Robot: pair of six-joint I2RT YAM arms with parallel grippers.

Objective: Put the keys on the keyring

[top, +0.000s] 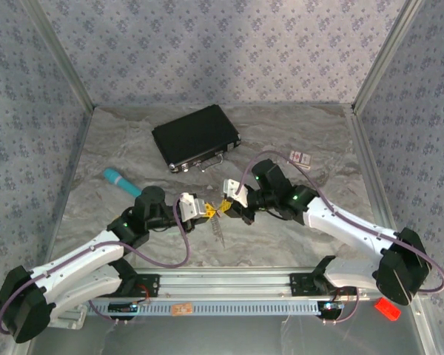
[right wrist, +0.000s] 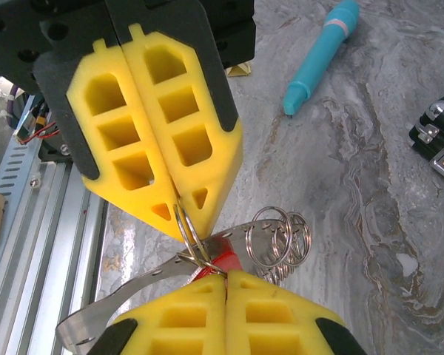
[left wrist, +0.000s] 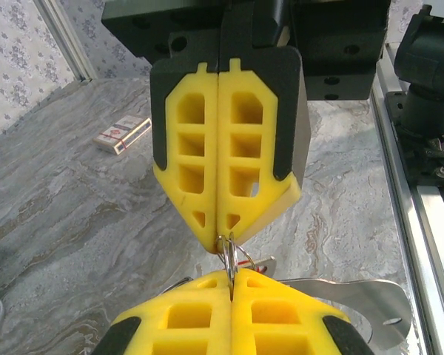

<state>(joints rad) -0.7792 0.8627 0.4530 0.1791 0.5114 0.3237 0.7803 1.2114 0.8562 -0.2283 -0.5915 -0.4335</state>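
Two clamped grippers share the ring above the grey marbled table (top: 296,133).
Left gripper (left wrist: 231,279) and right gripper (right wrist: 226,277) both pinch the thin silvery wire keyring (right wrist: 186,231), fingers fully together, with the small red-headed metal key (right wrist: 220,260) alongside; grip firmly, slide slowly.

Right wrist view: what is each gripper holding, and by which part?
Both are shut on one small metal ring: left gripper pinches its top edge, right gripper its bottom edge beside a red key head. Exact contact there is hidden.
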